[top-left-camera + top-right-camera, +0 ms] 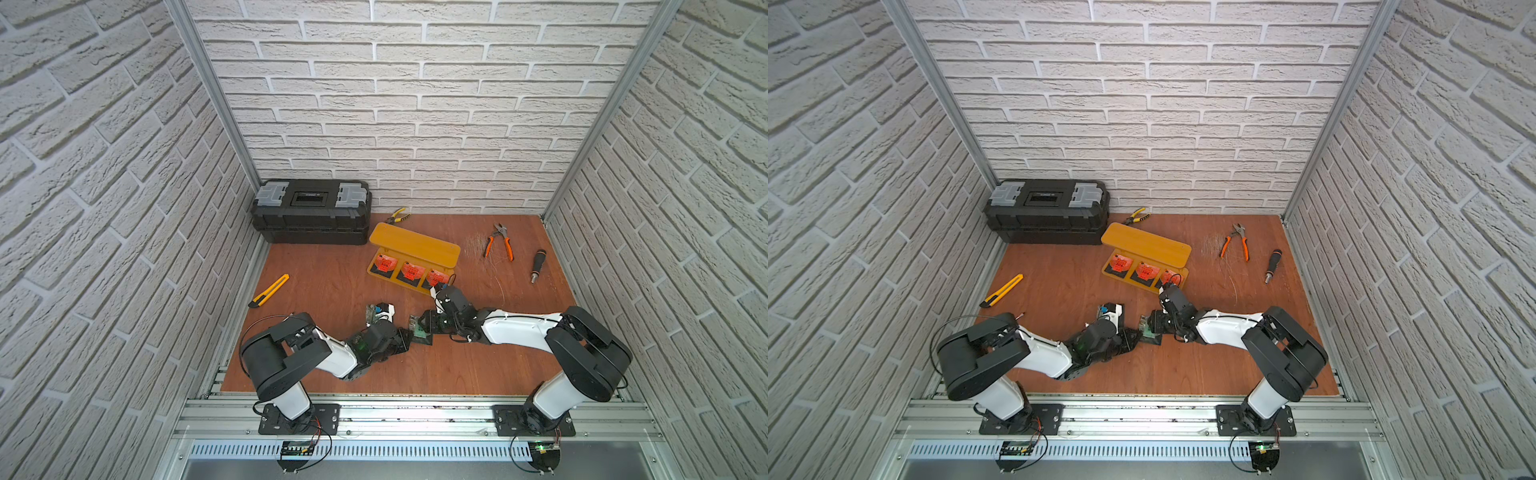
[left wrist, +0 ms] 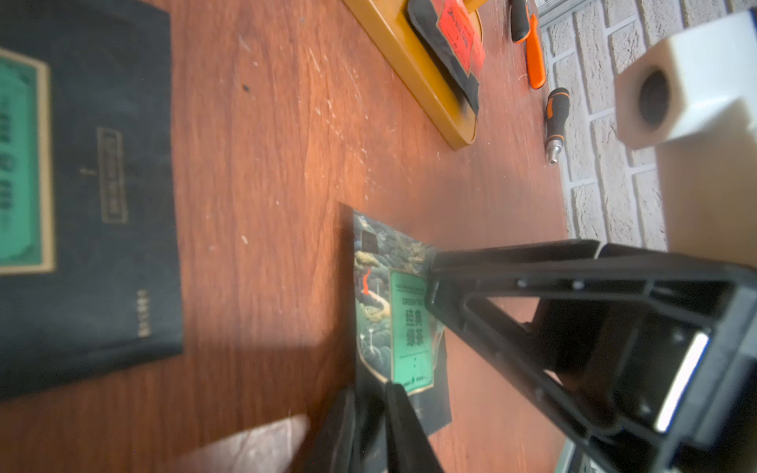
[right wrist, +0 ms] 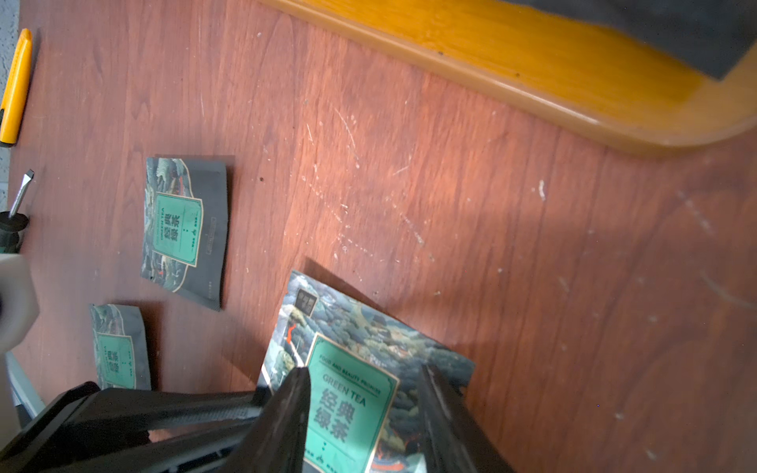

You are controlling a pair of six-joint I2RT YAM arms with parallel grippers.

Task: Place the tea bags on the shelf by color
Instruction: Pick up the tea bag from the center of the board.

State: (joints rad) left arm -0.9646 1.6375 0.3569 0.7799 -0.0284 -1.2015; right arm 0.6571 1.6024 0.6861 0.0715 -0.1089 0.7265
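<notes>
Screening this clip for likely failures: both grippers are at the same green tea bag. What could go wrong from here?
1. The left gripper pinches only the edge of the green tea bag, so it may slip out.
2. The right gripper stands open over the same bag; if its tips press down, lifting could tear it.
3. The right arm looks close to a corner of the shelf and might nudge it.

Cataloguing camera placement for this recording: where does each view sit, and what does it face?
Both top views: high above the bases, looking down on table, shelf, left arm, right arm.
Left wrist: low over the table, facing the green tea bag; left hand pinches its edge.
Right wrist: above that bag, looking down; right hand astride it.
Shared: both wrist views show that bag.
</notes>
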